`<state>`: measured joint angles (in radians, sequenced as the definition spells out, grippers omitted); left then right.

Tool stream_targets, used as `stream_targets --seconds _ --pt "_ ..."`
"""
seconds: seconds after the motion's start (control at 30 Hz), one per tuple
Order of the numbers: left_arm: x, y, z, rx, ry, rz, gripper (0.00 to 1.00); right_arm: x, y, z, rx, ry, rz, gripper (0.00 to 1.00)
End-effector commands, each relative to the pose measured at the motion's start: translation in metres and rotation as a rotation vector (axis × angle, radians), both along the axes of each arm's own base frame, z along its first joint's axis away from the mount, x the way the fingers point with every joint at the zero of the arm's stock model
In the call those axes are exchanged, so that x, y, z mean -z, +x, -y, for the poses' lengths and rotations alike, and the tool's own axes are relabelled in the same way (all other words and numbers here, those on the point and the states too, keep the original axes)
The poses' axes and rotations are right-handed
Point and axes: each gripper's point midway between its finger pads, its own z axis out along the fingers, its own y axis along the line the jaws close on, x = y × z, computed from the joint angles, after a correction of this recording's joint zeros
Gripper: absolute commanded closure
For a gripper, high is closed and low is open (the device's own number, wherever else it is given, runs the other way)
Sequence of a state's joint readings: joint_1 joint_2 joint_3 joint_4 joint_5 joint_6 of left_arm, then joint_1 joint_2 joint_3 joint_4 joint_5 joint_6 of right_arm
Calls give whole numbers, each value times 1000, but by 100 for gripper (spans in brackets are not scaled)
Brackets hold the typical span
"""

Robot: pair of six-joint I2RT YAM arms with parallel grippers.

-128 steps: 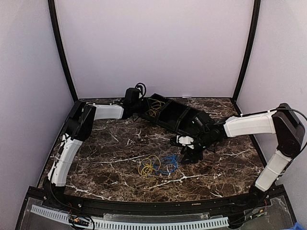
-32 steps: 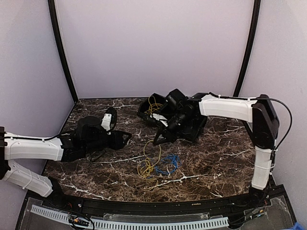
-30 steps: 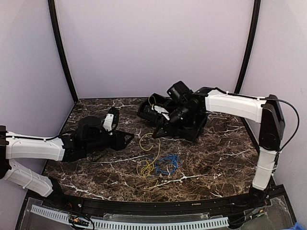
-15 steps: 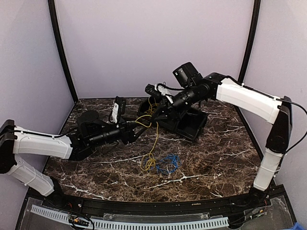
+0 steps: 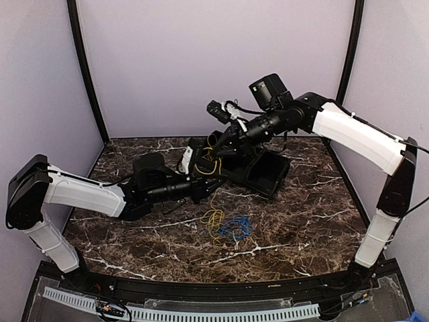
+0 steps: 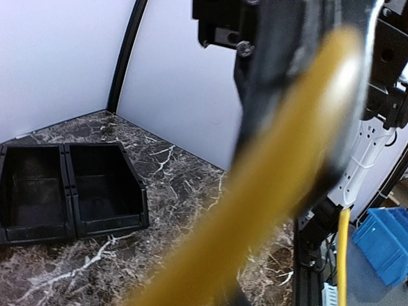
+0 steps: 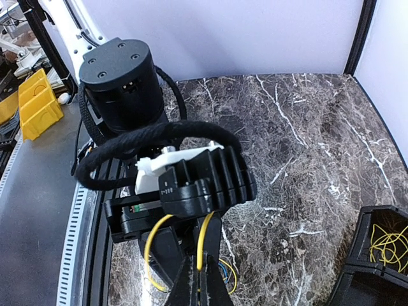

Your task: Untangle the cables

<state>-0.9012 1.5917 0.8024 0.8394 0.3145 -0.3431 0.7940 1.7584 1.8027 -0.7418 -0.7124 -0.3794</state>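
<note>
Moved forward, left gripper (image 5: 201,182) at thin yellow cable (image 5: 213,218), grip unclear, right gripper (image 7: 199,284) clenched on it, blue cable (image 5: 236,227) looped

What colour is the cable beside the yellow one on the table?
Blue cable; best in top external view.

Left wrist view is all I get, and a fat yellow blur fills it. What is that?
Observer: The yellow cable, a thin wire. The right gripper pinches it from above, shut.
Operator: Is there more of it?
Observer: Yes, a loose coil lies on the table beside the blue cable.
Operator: Anything in those black bins?
Observer: One bin compartment holds loose yellow wire.
</note>
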Motion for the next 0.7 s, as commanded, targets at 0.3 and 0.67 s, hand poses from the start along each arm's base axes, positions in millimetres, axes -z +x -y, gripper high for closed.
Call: stream_targets --seconds 0.3,0.67 --pt "-62 7 -28 -143 -116 72 100 58 -5 23 43 -11 97 36" --pt "-84 23 -77 -393 -134 83 100 90 -8 -23 -32 41 82 24"
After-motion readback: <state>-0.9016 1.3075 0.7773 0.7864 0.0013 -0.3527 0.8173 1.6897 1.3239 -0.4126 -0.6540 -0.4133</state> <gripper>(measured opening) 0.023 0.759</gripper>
